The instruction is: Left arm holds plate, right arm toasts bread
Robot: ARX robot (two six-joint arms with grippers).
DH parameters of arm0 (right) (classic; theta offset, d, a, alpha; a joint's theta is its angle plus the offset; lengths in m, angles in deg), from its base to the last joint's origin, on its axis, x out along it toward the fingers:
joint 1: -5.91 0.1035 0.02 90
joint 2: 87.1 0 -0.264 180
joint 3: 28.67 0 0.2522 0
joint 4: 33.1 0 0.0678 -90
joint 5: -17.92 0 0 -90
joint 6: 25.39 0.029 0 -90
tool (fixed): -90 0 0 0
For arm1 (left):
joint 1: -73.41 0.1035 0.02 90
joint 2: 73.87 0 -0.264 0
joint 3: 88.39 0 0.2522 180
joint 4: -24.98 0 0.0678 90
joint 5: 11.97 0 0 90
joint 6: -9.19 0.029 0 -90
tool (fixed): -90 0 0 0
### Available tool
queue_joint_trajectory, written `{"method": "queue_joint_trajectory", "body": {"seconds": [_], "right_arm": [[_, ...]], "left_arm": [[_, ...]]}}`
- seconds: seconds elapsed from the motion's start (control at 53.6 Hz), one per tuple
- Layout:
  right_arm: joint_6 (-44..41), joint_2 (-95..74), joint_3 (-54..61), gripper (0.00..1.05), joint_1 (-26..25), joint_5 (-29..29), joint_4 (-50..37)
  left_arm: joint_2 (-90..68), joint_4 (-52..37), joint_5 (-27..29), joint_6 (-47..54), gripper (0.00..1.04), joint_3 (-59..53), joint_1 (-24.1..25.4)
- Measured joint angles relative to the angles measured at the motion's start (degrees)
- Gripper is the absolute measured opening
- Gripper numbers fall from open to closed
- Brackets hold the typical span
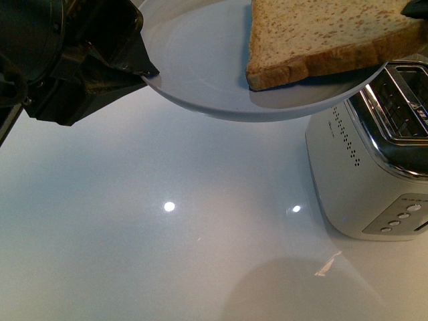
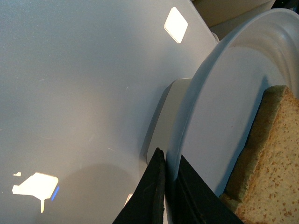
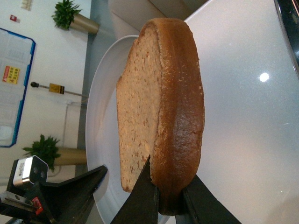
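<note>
**Plate held aloft, bread pinched at the crust**

Nearest the robot's body, the left end effector is pinching the rim of the plate. Its black wedge jaws are pressing together on the edge, one on each face. The plate is hanging in the air, well above the surface. The bread is lying across the plate's right half, with a crust edge facing the robot. Its near corner is casting a shadow on the glaze, and I cannot tell whether that corner is touching the plate. In the right wrist view, the right end effector is clamping the bread's crust edge between both jaws. Beyond and below the plate's right rim, the toaster is standing on the surface with its slots facing up, its top partly hidden by the plate. Two lights are glinting off the glossy surface.
</note>
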Motion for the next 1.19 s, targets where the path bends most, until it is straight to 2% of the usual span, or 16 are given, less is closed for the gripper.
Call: {"method": "queue_joint_trajectory", "body": {"seconds": [0.243, 0.448, 0.616, 0.728, 0.859, 1.027, 1.195], "right_arm": [[0.15, 4.15, -2.54, 0.03, -3.45, -2.32, 3.26], [-0.68, 8.37, -8.11, 0.03, -9.44, -5.42, 7.82], [-5.09, 11.19, -12.41, 0.03, -14.84, -5.68, 12.94], [-10.93, 12.70, -13.60, 0.03, -17.44, -3.19, 16.20], [-20.79, 13.38, -13.49, 0.03, -17.79, 1.46, 18.75], [-32.48, 13.22, -9.70, 0.03, -13.31, 10.56, 18.62], [-37.88, 9.99, -6.12, 0.03, -9.14, 16.04, 14.53]], "left_arm": [[0.00, 0.00, -0.02, -0.02, 0.03, 0.02, 0.00], [0.00, 0.00, -0.02, -0.07, 0.03, 0.02, 0.00], [0.00, 0.00, -0.02, -0.09, 0.03, 0.02, 0.00], [0.00, 0.00, -0.02, -0.13, 0.03, 0.00, 0.00], [0.00, 0.00, -0.04, -0.20, 0.03, 0.00, 0.00], [0.00, 0.00, -0.02, -0.20, 0.03, 0.02, 0.00], [0.00, 0.00, -0.02, -0.22, 0.03, 0.02, 0.00]]}}
